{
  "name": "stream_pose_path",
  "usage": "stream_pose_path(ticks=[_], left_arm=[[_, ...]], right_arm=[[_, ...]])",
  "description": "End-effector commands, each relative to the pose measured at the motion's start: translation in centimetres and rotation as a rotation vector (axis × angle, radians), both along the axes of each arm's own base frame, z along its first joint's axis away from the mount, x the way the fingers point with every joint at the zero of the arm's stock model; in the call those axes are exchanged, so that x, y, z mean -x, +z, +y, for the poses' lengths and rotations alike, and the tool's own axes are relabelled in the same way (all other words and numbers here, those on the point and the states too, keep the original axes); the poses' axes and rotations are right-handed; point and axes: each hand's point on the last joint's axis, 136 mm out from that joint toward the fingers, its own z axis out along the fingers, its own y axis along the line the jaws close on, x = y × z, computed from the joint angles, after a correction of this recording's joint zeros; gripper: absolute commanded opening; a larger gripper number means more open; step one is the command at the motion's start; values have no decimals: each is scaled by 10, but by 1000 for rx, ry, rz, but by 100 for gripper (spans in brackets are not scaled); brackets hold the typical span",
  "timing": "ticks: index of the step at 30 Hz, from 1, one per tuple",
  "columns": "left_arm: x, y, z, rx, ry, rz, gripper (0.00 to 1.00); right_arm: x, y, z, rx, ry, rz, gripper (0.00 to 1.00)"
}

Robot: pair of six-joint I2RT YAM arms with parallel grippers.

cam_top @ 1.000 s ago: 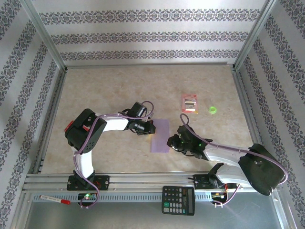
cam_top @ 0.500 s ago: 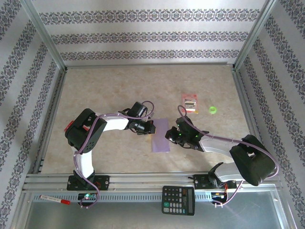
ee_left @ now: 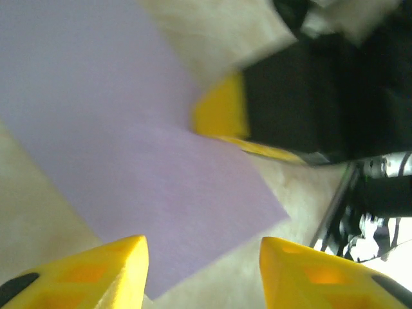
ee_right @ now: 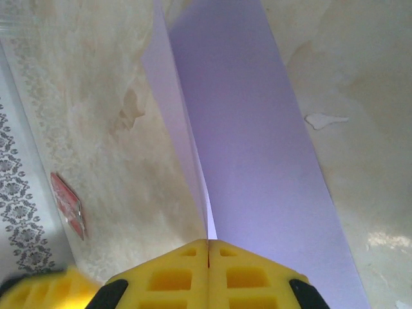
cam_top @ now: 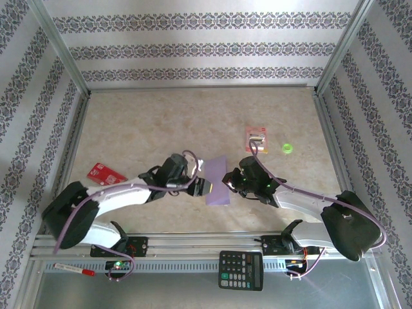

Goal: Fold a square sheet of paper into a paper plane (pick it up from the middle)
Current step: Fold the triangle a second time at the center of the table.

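Two claws flank one sheet, so I start at their tips. My right claw [ee_right: 208, 254] has its yellow fingers pressed flat together. In its own camera a raised layer of the sheet [cam_top: 217, 193] runs straight into the seam between them, so I judge it is pinching that layer at the right-hand edge rather than merely resting there. My left claw [ee_left: 203, 273] stands spread, its tips apart with nothing gripped, hovering just over the sheet's left side with a corner of the paper showing in the gap. The sheet lies on the table [cam_top: 161, 116] directly between the two claws. It looks folded into a narrow strip, one far corner lifted, with its long axis running away from the arm bases and leaning slightly. That is what the next move turns on, as I see it: the right claw is in contact and the left is just beside, so any press or crease must come in from the left across the short axis. Further out sit a red-and-white packet [cam_top: 257, 138], a small green ring [cam_top: 287, 149], a red card [cam_top: 106, 172] and a calculator [cam_top: 241, 270]. I can read no lettering on any of them; the print is too small.
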Motion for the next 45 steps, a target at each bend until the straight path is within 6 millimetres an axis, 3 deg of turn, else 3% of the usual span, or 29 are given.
stream_pose_path(ticks=[1, 7, 14, 20, 29, 34, 36, 41, 45], left_arm=[[5, 1, -1, -85, -35, -233, 55], [26, -2, -21, -226, -141, -455, 64], [21, -14, -48, -284, -182, -506, 66], [13, -19, -58, -310, -172, -514, 48], [9, -21, -56, -334, -160, -518, 14], [10, -18, -54, -311, -149, -477, 0], [11, -19, -53, -271, -153, -430, 0], [24, -16, -57, -104, -216, -248, 0], [38, -10, -59, -2, -271, -170, 0]], right_arm=[[1, -2, 3, -17, -32, 41, 4], [-1, -4, 4, -22, -43, 45, 4], [-1, -7, 4, -33, -58, 46, 4], [0, -12, 2, -28, -65, 52, 4], [3, -18, -1, -18, -65, 59, 4], [2, -19, -5, -10, -72, 54, 5], [1, -18, -8, 2, -65, 41, 10], [-2, -4, -32, 61, -22, -44, 37], [-13, 20, -41, 114, 47, -176, 38]])
